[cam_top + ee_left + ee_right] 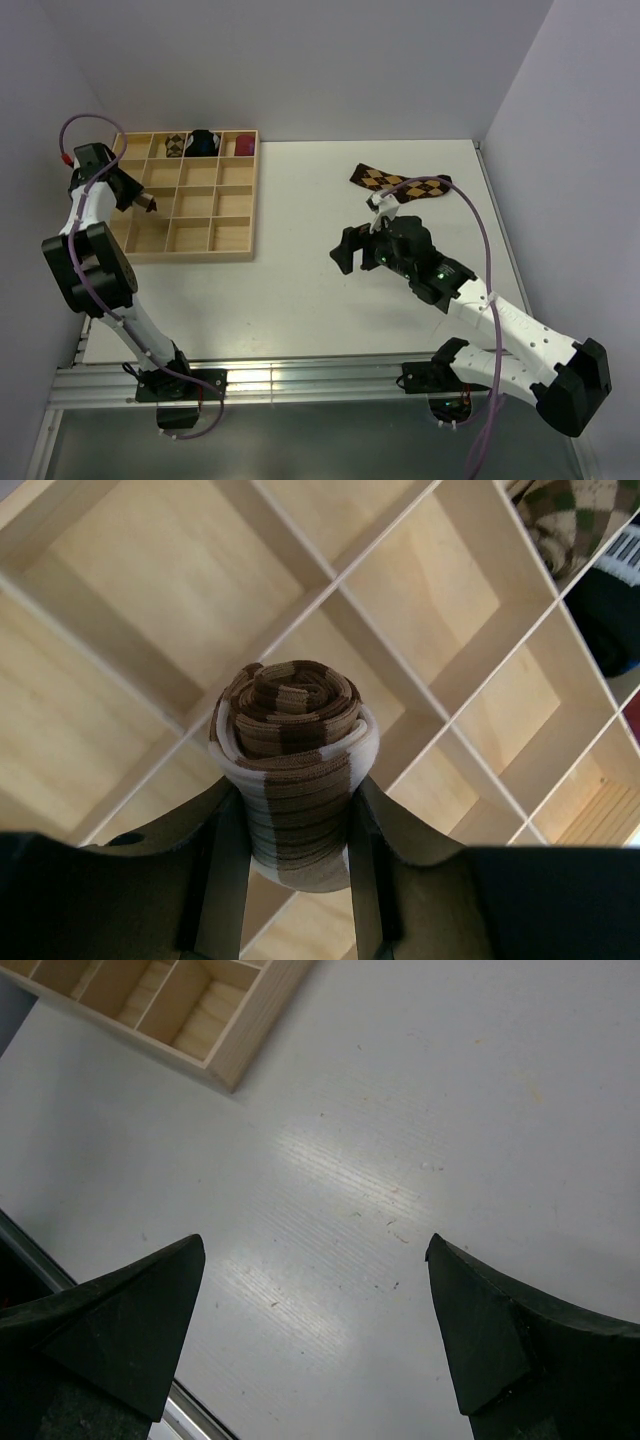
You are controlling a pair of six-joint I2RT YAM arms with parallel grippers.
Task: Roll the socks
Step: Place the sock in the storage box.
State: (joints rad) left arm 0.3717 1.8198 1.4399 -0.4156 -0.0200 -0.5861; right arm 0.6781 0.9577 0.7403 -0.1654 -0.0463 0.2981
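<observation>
Brown and cream, rolled up tight, says Ben. Who has that striped sock [295, 715]?
The left gripper [298, 805] has it, says Mia. Its two fingers are partly shut and squeeze the roll from both sides. It hangs over the little boxes on the left side of the wooden tray [253, 200].
And the right gripper [315, 1250]?
It is wide open and has nothing in it. It hangs over the white table [420, 1090], well apart from the tray.
What lies farther back?
A brown and tan argyle sock [400, 183] lies flat on the table, behind the right gripper, near the far edge.
And in the tray's back row?
Three sit there, each in its own box: a checked bundle [176, 145], a dark bundle [205, 142] and a maroon bundle [243, 146].
</observation>
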